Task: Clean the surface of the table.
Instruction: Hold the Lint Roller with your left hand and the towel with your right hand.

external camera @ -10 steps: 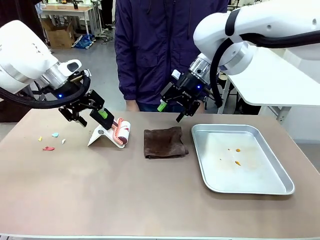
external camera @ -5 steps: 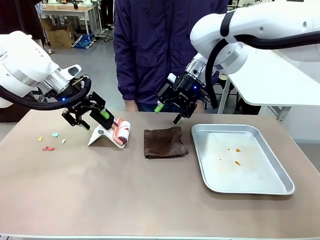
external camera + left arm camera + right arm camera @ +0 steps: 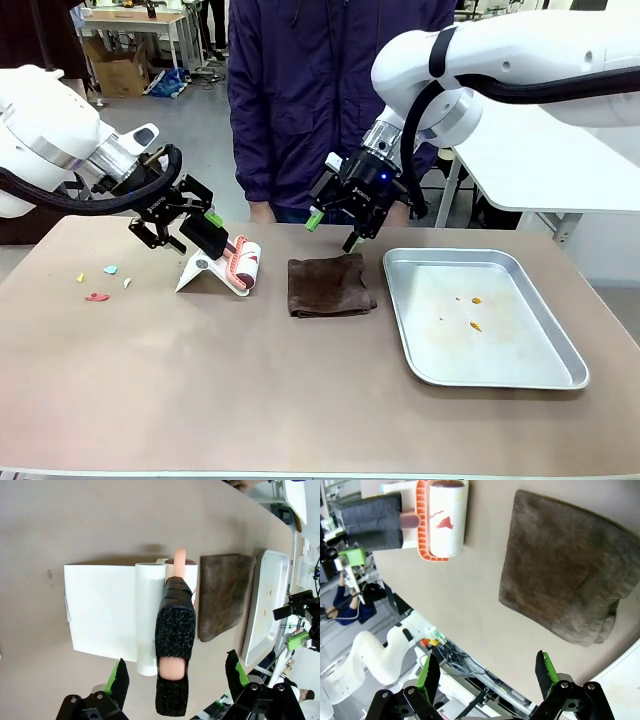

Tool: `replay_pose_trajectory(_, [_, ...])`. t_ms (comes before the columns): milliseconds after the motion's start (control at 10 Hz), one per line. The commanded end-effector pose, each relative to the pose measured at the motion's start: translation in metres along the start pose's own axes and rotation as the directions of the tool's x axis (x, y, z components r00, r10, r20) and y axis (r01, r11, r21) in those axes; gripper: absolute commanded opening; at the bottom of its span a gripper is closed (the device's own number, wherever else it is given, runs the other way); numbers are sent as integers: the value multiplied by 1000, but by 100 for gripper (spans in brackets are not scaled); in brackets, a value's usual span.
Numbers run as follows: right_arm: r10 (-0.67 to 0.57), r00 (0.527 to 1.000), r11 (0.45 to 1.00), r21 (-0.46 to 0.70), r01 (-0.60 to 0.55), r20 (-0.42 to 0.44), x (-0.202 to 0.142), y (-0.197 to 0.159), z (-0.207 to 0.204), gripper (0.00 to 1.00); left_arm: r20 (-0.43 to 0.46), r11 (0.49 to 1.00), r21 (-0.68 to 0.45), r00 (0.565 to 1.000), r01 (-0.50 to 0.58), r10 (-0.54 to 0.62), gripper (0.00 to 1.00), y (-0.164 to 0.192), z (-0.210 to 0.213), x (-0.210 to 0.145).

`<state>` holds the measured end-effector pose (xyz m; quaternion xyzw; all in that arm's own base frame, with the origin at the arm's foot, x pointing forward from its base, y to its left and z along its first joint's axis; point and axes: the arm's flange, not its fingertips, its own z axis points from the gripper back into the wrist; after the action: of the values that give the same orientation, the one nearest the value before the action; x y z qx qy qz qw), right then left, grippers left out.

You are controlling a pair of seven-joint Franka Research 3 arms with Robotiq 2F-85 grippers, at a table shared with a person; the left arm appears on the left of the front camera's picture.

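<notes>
The left end effector (image 3: 182, 226) hangs tilted over the lint roller (image 3: 243, 264), its fingers spread on both sides of the black handle (image 3: 175, 630). The right end effector (image 3: 333, 230) points down, also spread, above the brown cloth (image 3: 330, 286) lying on the brownish counter (image 3: 250, 400).

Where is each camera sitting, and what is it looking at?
Front view: sits between the two arms, looking across the table at the person; left jaws and right jaws both show, open.
Left wrist view: rides the left wrist, looking down at the lint roller; its open left jaws rise from the bottom.
Right wrist view: rides the right wrist, looking down at the brown cloth; its open right jaws rise from the bottom.
Shared: both wrist views catch the lint roller and the cloth.
</notes>
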<state>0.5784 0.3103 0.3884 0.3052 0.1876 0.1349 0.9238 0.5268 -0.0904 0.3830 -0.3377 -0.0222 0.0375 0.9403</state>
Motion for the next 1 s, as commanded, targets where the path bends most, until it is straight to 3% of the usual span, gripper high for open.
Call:
replay_pose_trajectory(0, [-37, 999, 999, -41, 35, -28, 7, 9, -1, 100, 23, 1000, 5, 1000, -15, 15, 100, -4, 2, 2])
replay_pose_trajectory(400, [-151, 985, 983, -118, 140, -85, 16, 9, -19, 100, 16, 1000, -28, 1000, 5, -4, 100, -12, 2, -1])
replay_pose_trajectory(700, [-336, 942, 925, -189, 330, -3, 23, 3, -39, 100, 14, 1000, -26, 1000, 8, -8, 100, -11, 2, -1])
replay_pose_trajectory(900, [-373, 922, 888, -249, 388, 107, 21, -16, -56, 100, 10, 1000, -30, 1000, 11, -10, 100, -8, 1, 0])
